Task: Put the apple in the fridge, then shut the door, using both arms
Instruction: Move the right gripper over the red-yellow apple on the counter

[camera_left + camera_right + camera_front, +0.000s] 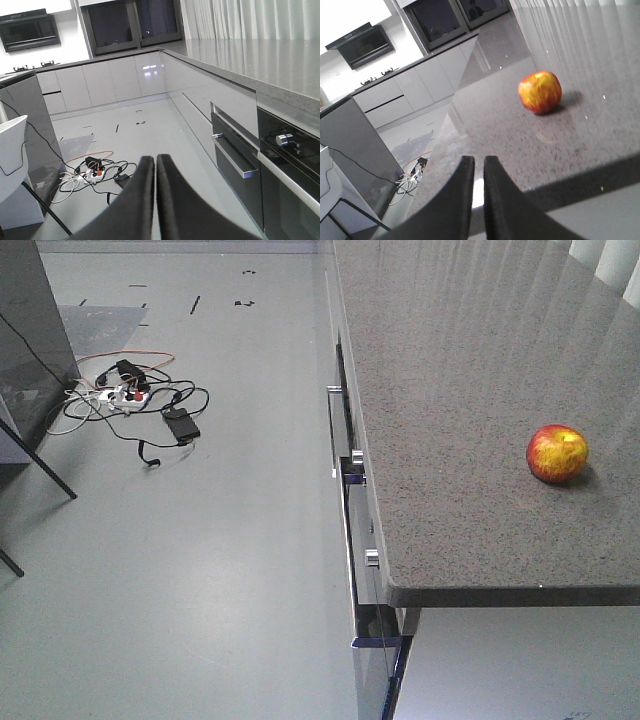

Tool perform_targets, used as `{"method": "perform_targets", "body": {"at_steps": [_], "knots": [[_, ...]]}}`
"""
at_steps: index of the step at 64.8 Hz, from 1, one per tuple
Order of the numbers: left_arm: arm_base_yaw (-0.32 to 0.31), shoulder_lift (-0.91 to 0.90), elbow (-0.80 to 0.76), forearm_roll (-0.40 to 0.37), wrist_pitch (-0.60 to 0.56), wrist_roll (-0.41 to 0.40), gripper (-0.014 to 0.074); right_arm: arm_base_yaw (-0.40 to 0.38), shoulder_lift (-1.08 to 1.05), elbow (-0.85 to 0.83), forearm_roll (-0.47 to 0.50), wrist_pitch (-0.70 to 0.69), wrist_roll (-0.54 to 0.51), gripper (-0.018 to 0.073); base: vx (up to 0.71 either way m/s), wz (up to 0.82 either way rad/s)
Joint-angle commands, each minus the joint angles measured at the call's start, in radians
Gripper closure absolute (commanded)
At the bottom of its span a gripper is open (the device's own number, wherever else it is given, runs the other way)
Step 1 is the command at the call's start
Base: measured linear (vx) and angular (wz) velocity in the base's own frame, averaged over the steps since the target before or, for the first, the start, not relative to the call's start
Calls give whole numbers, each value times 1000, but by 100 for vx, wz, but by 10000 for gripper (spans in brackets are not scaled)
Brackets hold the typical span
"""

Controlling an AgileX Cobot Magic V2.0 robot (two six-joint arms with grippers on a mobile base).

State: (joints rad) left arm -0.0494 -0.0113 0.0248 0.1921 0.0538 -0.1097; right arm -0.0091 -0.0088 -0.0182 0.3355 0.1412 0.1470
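The apple (557,453), red with yellow patches, sits alone on the grey speckled countertop (450,440), towards its right side. It also shows in the right wrist view (540,92). My right gripper (479,160) is in front of the counter's near edge, short of the apple and to its left, with its fingers nearly together and empty. My left gripper (155,159) is shut and empty, out over the floor beside the cabinet fronts. A tall dark grey unit (27,125) stands at the left; I cannot tell whether it is the fridge. No open door or handle of it shows.
A power strip with tangled cables (135,400) lies on the grey floor. Under the counter are an oven and drawers with protruding bar handles (235,160) and knobs (357,456). Thin black stand legs (40,465) cross the left edge.
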Motion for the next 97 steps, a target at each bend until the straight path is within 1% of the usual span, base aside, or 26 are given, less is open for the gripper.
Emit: {"method": "perform_targets", "body": {"at_steps": [1,7,14,19,22,27,32,42,49,60,73,85,92,97], "knots": [[-6,-14,-19,-9,-73,-5,603,-3,-8,-67,-2,-52,-23,412,0,0],[-6,-14,-19,-9,-73,-5,603,-3,-8,-90,-2,-34,-23,302,0,0],[-6,-14,-19,-9,-73,-5,603,-3,-8,-105,-2,-32,-32,114,0,0],[-6,-14,-19,-9,-73,-5,603,-3,-8,-107,-3,-37,-57,6,0,0],[-6,-14,-19,-9,-73,-5,603,-3,-8,-107,-3,-38,-60,-46,0,0],[-6,-14,-19,-9,-73,-5,603,-3,-8,-107,-2,-51,-60,-92,0,0],[-6,-14,-19,-9,-73,-5,603,-3,-8,-107,-1,-80,-60,-99,0,0],[-6,-14,-19,-9,-73,-5,603,-3,-8,-106,-1,-114,-70,-79,0,0],[-6,-14,-19,-9,-73,-5,603,-3,-8,-111,-2,-84,-74,-66,0,0],[-6,-14,-19,-9,-73,-5,603,-3,12,-167,-6,0,-147,-61,0,0],[-6,-14,-19,-9,-73,-5,603,-3,144,-300,-6,83,-247,-55,0,0],[-6,-14,-19,-9,-73,-5,603,-3,325,-453,-6,180,-262,-42,0,0],[-6,-14,-19,-9,-73,-5,603,-3,422,-536,-43,201,-279,-39,0,0],[-6,-14,-19,-9,-73,-5,603,-3,479,-587,-92,205,-279,-39,0,0]]}}
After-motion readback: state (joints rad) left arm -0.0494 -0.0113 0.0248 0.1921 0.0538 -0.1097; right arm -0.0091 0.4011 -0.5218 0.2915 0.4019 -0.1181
